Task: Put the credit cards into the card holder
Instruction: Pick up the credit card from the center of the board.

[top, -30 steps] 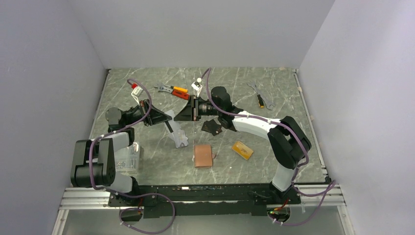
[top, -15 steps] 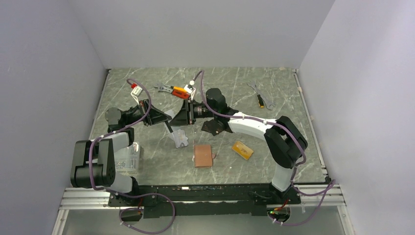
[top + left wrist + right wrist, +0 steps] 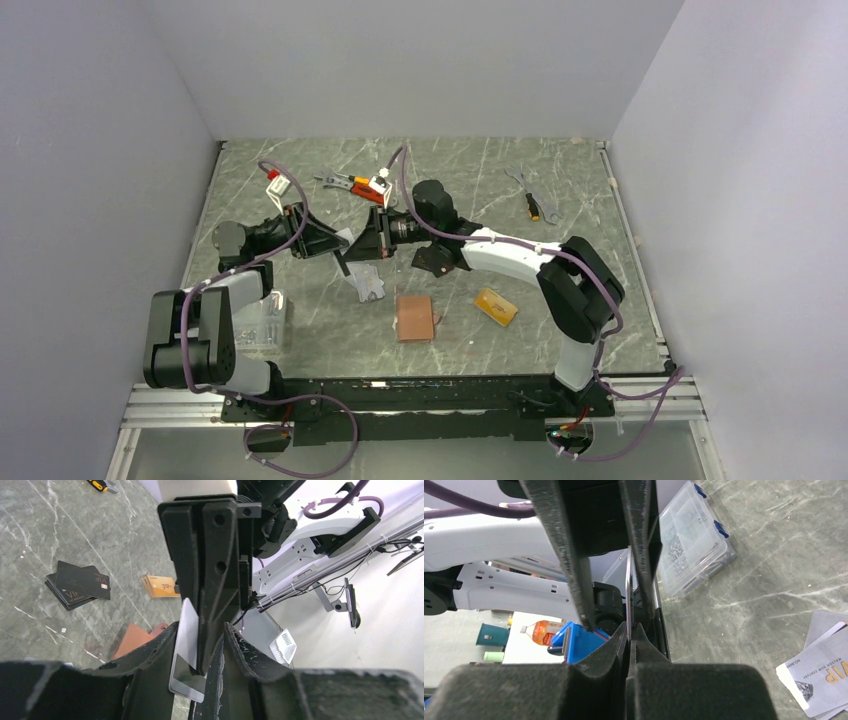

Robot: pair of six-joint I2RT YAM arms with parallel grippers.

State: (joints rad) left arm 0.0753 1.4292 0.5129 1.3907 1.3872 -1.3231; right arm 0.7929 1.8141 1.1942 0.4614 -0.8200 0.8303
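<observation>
Closing within the last second, the right tool had clamped the silver credit card by its edge, while the left tool had parted its jaws and let go. I judged the handover done. The card hung between both tools, above the worktop and apart from the card holder.

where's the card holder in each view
Top external: card holder lies flat just below centre.
Left wrist: lower left, partly hidden behind that arm's own finger.
Right wrist: not in it.
Shared landmark: the orange cards, close by it in the top and left wrist views. The right wrist view shows neither, but does show the silver card in the right pincer.
</observation>
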